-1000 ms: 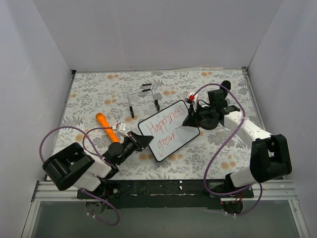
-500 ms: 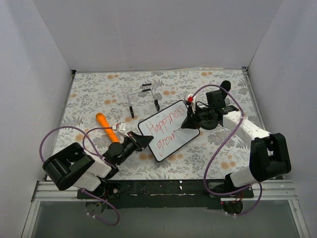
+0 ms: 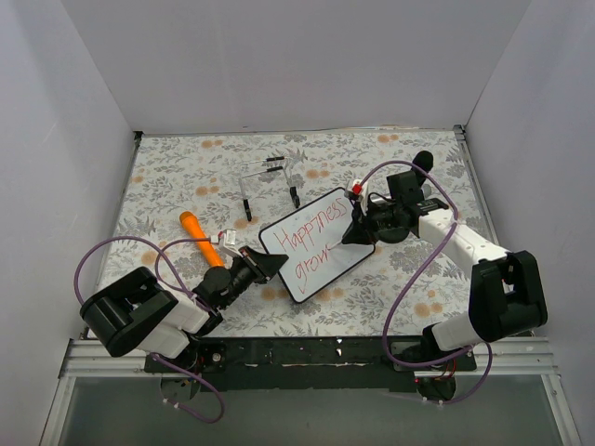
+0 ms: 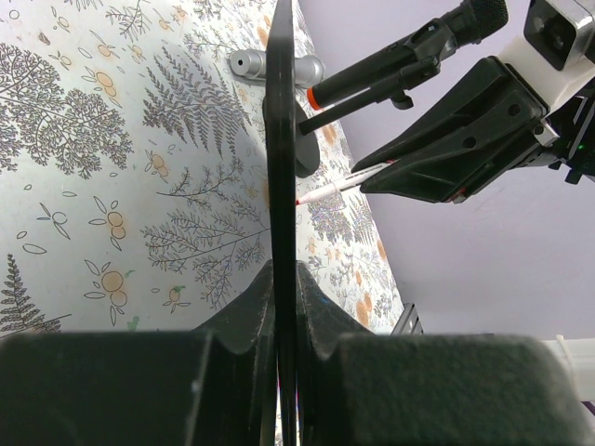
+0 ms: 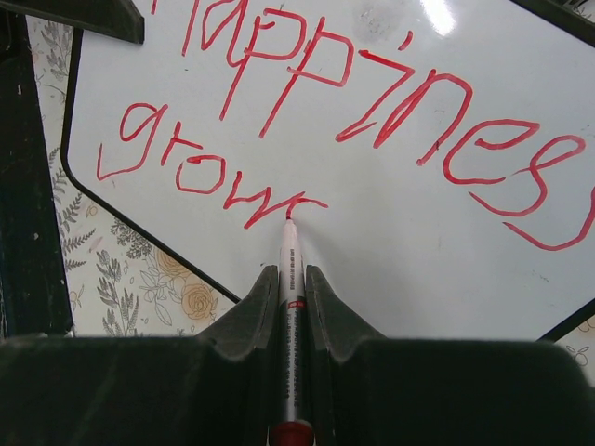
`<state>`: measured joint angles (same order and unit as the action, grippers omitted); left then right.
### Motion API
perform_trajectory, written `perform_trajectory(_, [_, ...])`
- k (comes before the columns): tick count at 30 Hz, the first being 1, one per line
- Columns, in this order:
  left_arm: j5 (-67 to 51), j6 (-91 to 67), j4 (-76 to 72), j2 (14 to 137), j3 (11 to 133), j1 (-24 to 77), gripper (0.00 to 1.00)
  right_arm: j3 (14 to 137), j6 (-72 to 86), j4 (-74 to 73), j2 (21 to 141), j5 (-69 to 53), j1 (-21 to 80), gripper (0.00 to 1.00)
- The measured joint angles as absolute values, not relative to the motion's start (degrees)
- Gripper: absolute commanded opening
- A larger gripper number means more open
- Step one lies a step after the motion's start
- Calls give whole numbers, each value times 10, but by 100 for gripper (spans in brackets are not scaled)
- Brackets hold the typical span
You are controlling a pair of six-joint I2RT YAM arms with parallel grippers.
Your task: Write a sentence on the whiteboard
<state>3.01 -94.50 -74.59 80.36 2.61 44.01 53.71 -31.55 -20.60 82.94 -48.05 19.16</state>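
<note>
The whiteboard [image 3: 316,243], white with a thin black frame, is held tilted over the table's middle. My left gripper [image 3: 270,265] is shut on its lower left edge; the left wrist view shows the board edge-on [image 4: 281,167] between the jaws. My right gripper [image 3: 358,228] is shut on a white marker [image 5: 289,279] with a red end. Its tip touches the board [image 5: 418,242] at the end of the red word "grow". The sentence [image 5: 307,111] reads "Happiness" above "grow".
A clear wire stand [image 3: 270,181] with black feet stands behind the board. An orange marker-like stick [image 3: 200,237] lies on the floral cloth at the left. White walls close in the left, back and right sides.
My right gripper has drawn the marker a little toward me and nearer the board, finishing the last strokes of "grow". The left arm and the board have stayed still.
</note>
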Motion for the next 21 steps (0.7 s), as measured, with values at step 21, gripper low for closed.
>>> perform_trajectory(21, [30, -945, -746, 804, 26, 440, 0, 522, -335, -233, 811, -456, 190, 1])
